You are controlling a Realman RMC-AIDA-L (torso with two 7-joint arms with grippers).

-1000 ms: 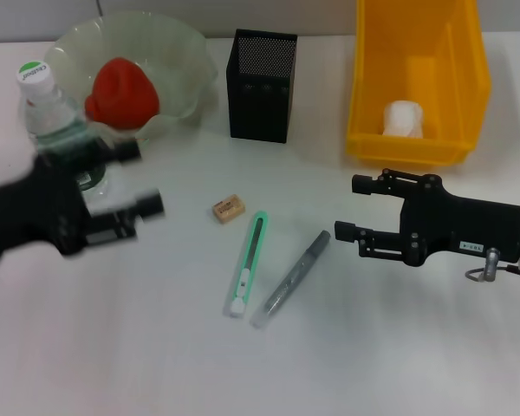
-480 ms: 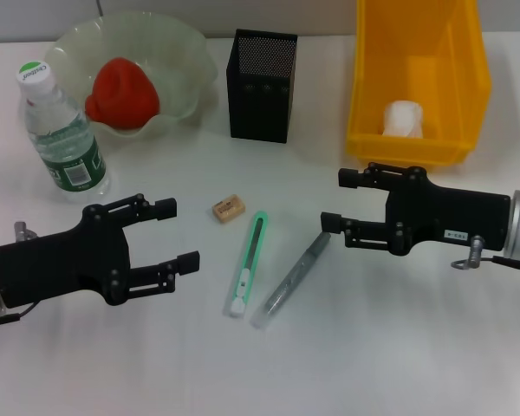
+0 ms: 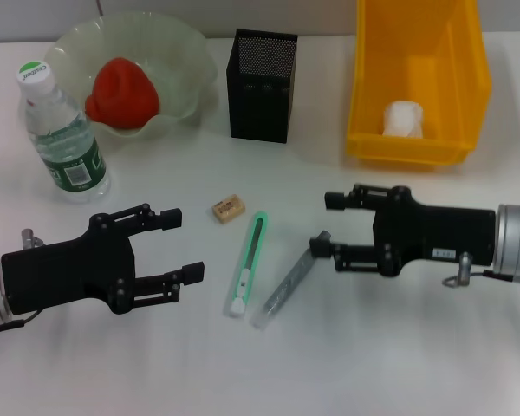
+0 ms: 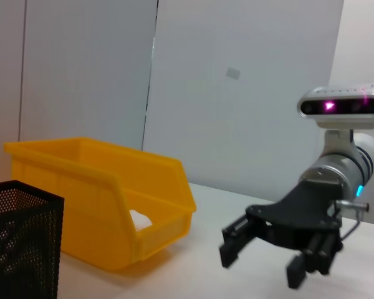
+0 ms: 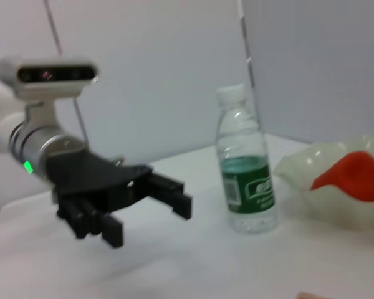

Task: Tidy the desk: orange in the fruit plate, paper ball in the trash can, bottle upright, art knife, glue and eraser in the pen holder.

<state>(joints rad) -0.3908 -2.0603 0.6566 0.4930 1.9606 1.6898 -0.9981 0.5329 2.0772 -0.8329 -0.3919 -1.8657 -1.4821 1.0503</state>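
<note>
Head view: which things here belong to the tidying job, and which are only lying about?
Job:
orange
fruit plate
paper ball
trash can
bottle
art knife
glue
eraser
pen holder

Lying about:
nothing else visible

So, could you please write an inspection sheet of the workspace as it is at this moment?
Surface: white table.
Job's things: orange in the fruit plate; paper ball in the trash can; bottle upright beside the plate; eraser, art knife and glue lying on the table in front of the pen holder.
Clutter: nothing seen.
Grippers: left pincer open, near the eraser; right pincer open, at the upper end of the glue.
Cables: a thin wire beside each wrist.
Surroundings: pale wall panels behind the table.
</note>
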